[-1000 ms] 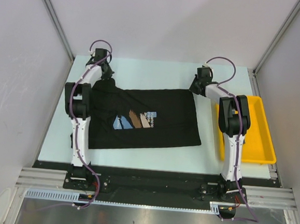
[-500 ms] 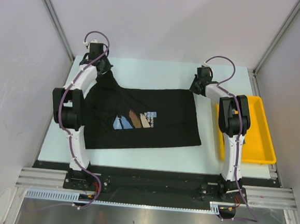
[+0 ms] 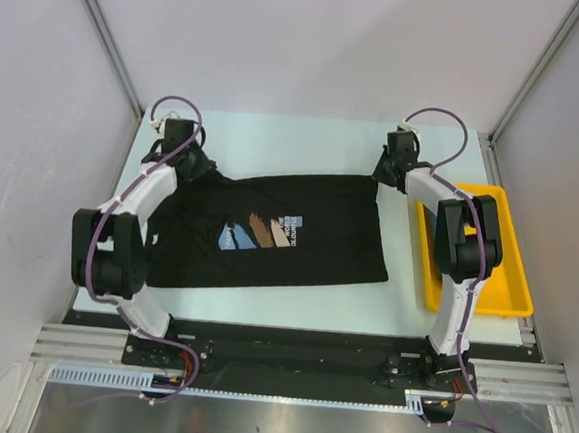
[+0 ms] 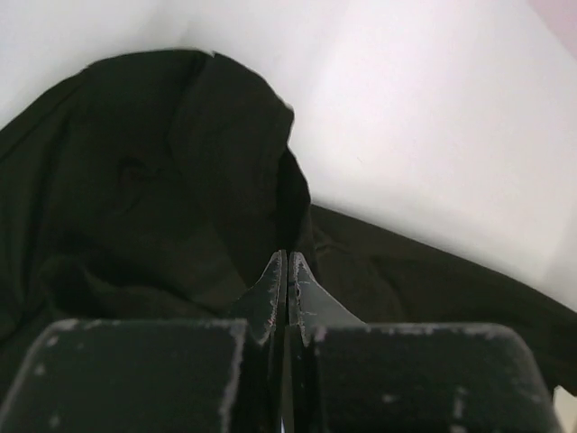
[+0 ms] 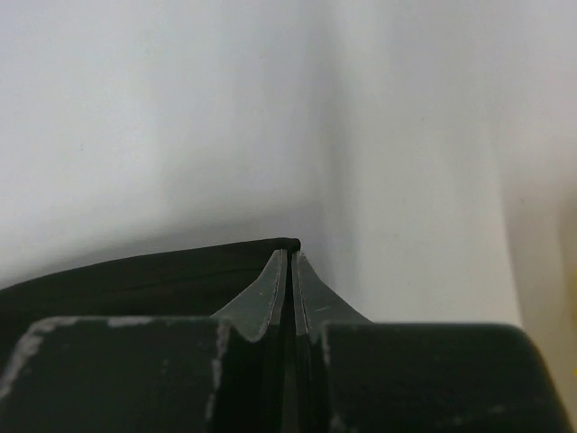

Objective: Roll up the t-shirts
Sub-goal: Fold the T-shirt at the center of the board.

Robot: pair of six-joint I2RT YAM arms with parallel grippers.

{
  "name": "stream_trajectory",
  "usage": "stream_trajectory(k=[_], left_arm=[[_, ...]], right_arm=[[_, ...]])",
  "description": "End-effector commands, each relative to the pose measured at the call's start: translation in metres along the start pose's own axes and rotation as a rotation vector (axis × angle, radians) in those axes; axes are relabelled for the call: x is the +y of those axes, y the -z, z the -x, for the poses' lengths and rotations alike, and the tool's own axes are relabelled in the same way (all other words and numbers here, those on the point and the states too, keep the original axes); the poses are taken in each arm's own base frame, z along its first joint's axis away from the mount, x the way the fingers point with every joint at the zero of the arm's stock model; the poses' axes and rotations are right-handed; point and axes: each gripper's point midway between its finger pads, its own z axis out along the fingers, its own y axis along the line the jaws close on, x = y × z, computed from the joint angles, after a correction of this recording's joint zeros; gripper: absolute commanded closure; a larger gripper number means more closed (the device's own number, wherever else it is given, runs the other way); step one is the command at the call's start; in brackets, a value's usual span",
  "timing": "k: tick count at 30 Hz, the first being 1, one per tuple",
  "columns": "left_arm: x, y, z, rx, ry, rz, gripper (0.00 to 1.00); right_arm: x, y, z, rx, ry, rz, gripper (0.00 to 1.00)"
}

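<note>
A black t-shirt [image 3: 307,253] with a blue, brown and white chest print [image 3: 263,233] lies spread flat on the pale table. My left gripper [image 3: 199,166] is shut on its far left corner. In the left wrist view the closed fingertips [image 4: 287,256] are buried in bunched black cloth [image 4: 162,180]. At the far right corner, my right gripper [image 3: 381,176] is shut on the shirt. The right wrist view shows the black hem [image 5: 135,275] ending right at the closed tips [image 5: 290,253].
A yellow plastic tray [image 3: 507,279] sits at the right edge of the table, partly under the right arm. Pale table [image 3: 285,141] shows beyond the shirt. Grey walls enclose the table on three sides.
The left arm swung its elbow out to the left and drew the shirt's far left corner along, reshaping that side. The right gripper closed on the far right corner.
</note>
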Motion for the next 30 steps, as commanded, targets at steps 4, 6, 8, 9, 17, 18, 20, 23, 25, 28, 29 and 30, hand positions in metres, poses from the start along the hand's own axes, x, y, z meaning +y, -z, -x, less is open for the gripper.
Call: stream_trajectory(k=[4, 6, 8, 9, 17, 18, 20, 23, 25, 28, 29, 30], left_arm=[[0.005, 0.079, 0.020, -0.161, 0.104, -0.053, 1.00], [0.012, 0.088, 0.012, -0.157, 0.102, -0.051, 1.00], [0.020, 0.100, 0.002, -0.149, 0.104, -0.052, 1.00], [0.025, 0.103, -0.003, -0.145, 0.102, -0.048, 1.00], [0.061, 0.115, -0.049, -0.085, 0.125, -0.018, 1.00], [0.061, 0.120, -0.049, -0.093, 0.132, -0.030, 1.00], [0.068, 0.120, -0.057, -0.081, 0.134, -0.026, 1.00], [0.076, 0.123, -0.066, -0.071, 0.123, -0.021, 1.00], [0.082, 0.121, -0.078, -0.049, 0.114, -0.027, 1.00], [0.088, 0.117, -0.096, -0.008, 0.108, -0.033, 1.00], [0.089, 0.116, -0.099, -0.005, 0.105, -0.036, 1.00], [0.091, 0.115, -0.103, 0.001, 0.103, -0.037, 1.00]], right_arm=[[0.006, 0.039, 0.021, -0.074, 0.006, -0.013, 0.95], [0.006, 0.046, 0.026, -0.088, 0.002, -0.012, 0.96], [0.007, 0.050, 0.027, -0.092, 0.002, -0.011, 0.95], [0.008, 0.052, 0.025, -0.086, 0.002, -0.011, 0.95], [0.008, 0.077, -0.004, -0.050, 0.029, -0.041, 0.95], [0.010, 0.083, -0.005, -0.054, 0.026, -0.037, 0.95], [0.008, 0.088, -0.015, -0.039, 0.029, -0.052, 0.95], [0.004, 0.096, -0.034, -0.016, 0.035, -0.062, 0.95], [-0.004, 0.098, -0.048, 0.005, 0.033, -0.080, 0.87], [-0.012, 0.102, -0.061, 0.037, 0.021, -0.086, 0.76], [-0.014, 0.103, -0.063, 0.045, 0.011, -0.083, 0.73], [-0.017, 0.105, -0.070, 0.059, -0.005, -0.080, 0.67]])
